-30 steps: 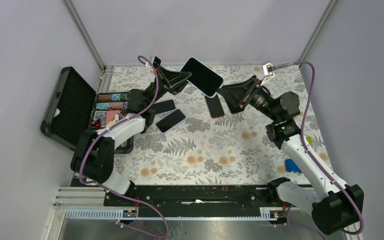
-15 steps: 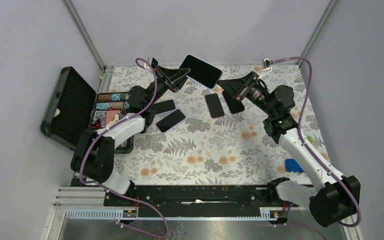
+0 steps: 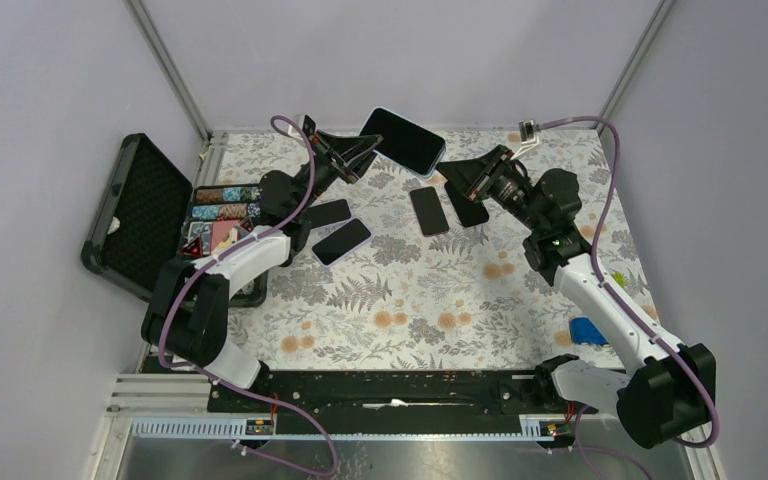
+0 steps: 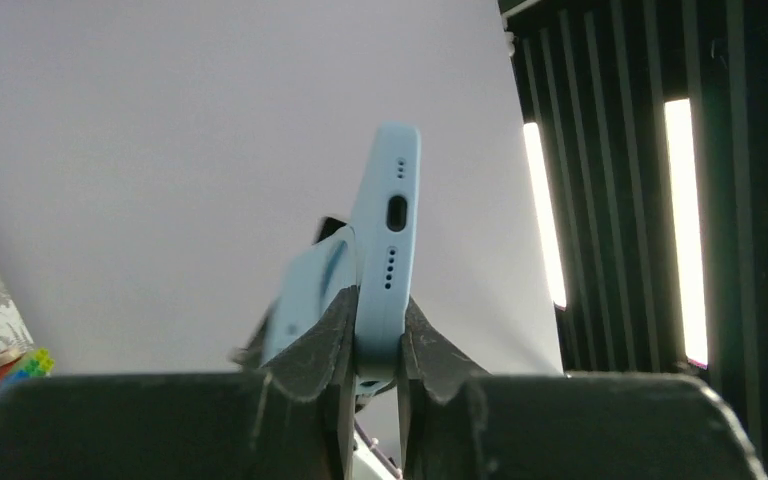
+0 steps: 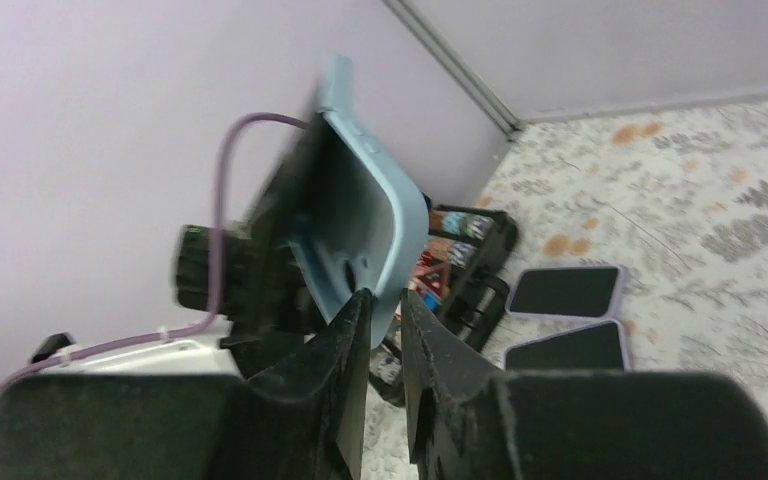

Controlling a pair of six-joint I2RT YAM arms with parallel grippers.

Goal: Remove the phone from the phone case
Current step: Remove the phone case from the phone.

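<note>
Phone (image 3: pixel 403 141), seated in its pale blue phone case (image 4: pixel 392 190), is held aloft above the far side of the worktop (image 3: pixel 440 300). Left pincer (image 4: pixel 378 312) is clenched across the bottom end, beside the charging port (image 4: pixel 397 213). Right pincer (image 5: pixel 385 300) straddles a corner at the other end with a narrow gap; I cannot tell whether it bites. I judge the phone rigid, smooth and breakable at the glass, the case soft and pliable. I would take the case lip at a corner and peel, never pull on the glass.
</note>
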